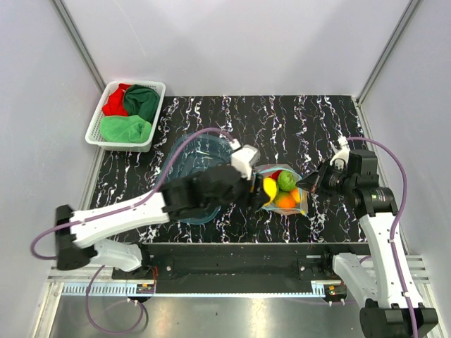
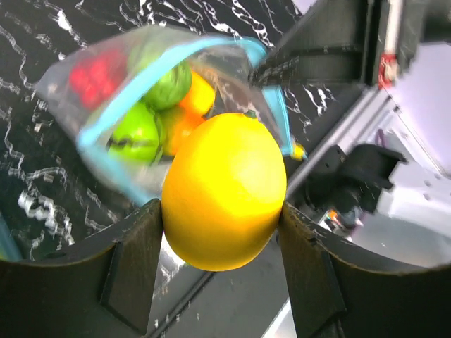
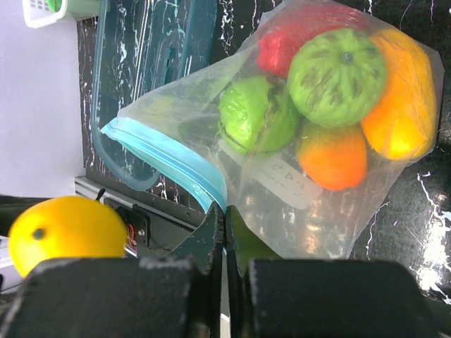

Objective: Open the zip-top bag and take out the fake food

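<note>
Yellow fake fruit clamped in partly spread left gripper; zip-top bag edge pinched by fully closed right gripper.

Black marble-look tabletop. White basket of cloths in the far left corner, see-through blue tub left of middle, and just right of it a clear bag of plastic fruit.

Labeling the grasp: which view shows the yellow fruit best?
Left wrist: the yellow fruit fills the centre, clamped in the left end effector. Right wrist shows it small, lower left; top external, a tiny patch.
</note>
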Available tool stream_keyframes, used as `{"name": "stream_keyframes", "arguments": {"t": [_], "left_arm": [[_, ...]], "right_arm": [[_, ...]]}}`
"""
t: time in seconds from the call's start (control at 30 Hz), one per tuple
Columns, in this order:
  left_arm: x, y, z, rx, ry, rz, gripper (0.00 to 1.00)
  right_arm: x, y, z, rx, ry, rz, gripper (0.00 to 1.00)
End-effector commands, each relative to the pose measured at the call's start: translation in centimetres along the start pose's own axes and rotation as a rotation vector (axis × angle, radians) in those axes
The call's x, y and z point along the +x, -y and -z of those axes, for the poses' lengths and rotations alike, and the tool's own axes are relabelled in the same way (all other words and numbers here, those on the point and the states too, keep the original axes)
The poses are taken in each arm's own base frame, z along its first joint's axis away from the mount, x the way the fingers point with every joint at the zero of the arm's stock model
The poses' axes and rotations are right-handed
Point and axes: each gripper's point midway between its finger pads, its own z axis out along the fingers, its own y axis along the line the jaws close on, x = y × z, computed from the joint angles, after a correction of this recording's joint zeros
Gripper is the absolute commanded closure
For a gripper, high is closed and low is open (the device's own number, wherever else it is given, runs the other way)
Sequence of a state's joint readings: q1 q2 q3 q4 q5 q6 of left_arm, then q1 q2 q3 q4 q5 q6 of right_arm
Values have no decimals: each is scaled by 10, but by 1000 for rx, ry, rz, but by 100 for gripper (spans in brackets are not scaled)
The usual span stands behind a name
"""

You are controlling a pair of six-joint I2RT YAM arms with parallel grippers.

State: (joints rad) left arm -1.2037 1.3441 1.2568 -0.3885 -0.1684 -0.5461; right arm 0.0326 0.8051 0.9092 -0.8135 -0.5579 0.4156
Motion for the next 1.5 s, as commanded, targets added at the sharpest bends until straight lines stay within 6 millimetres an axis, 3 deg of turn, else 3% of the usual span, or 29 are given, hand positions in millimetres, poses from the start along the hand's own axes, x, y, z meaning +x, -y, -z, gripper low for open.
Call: {"name": "stream_keyframes", "arguments": {"t": [0.0, 0.17, 0.33, 0.37, 0.6, 0.63, 0.67, 0.7, 0.73, 0.8, 0.83, 0.9, 0.93, 1.07, 1.17, 1.2, 1.27, 1.3, 1.47], "left_arm": [[12, -25, 39, -55, 28, 46, 100], [24, -108, 82, -385, 86, 103, 100], [45, -169, 94, -551, 84, 215, 98], [42, -183, 94, -581, 102, 243, 98], [13, -216, 68, -608, 150, 219, 97], [17, -224, 56, -622, 120, 212, 97], [3, -229, 49, -611, 148, 223, 97], [3, -229, 38, -580, 122, 220, 96], [11, -243, 22, -612, 71, 217, 96], [2, -246, 6, -603, 40, 215, 97], [13, -255, -10, -618, -17, 211, 98], [8, -255, -24, -607, -30, 213, 98], [15, -259, -34, -610, -54, 215, 98], [24, -263, -54, -594, -79, 222, 81], [37, -270, -60, -621, -107, 242, 70], [38, -268, -61, -610, -111, 252, 56], [39, -266, -60, -600, -114, 258, 42], [37, -263, -57, -591, -107, 258, 25], [31, -254, -34, -591, -96, 245, 18]], "right_arm": [[-1, -2, 2, -3, 21, 20, 100], [-1, -3, 1, -6, 14, 21, 100], [-1, -4, 2, -10, 16, 24, 100], [-1, -4, 2, -11, 15, 24, 100], [-1, -4, 2, -10, 13, 23, 100], [-1, -4, 2, -13, 12, 27, 100], [-1, -4, 2, -13, 12, 25, 100], [-1, -4, 1, -11, 10, 24, 100], [-1, -4, 1, -10, 9, 23, 100], [-1, -4, 1, -10, 9, 26, 100], [-1, -4, 1, -9, 9, 27, 100], [-1, -3, 1, -9, 10, 24, 100], [-1, -4, 2, -10, 9, 26, 100], [-1, -4, 1, -9, 10, 24, 100], [-2, -4, 2, -9, 10, 26, 100], [-2, -4, 1, -10, 9, 27, 100], [-1, -4, 1, -11, 8, 28, 100], [-1, -4, 1, -10, 6, 27, 100], [-2, -5, 1, -14, 3, 26, 100]]}}
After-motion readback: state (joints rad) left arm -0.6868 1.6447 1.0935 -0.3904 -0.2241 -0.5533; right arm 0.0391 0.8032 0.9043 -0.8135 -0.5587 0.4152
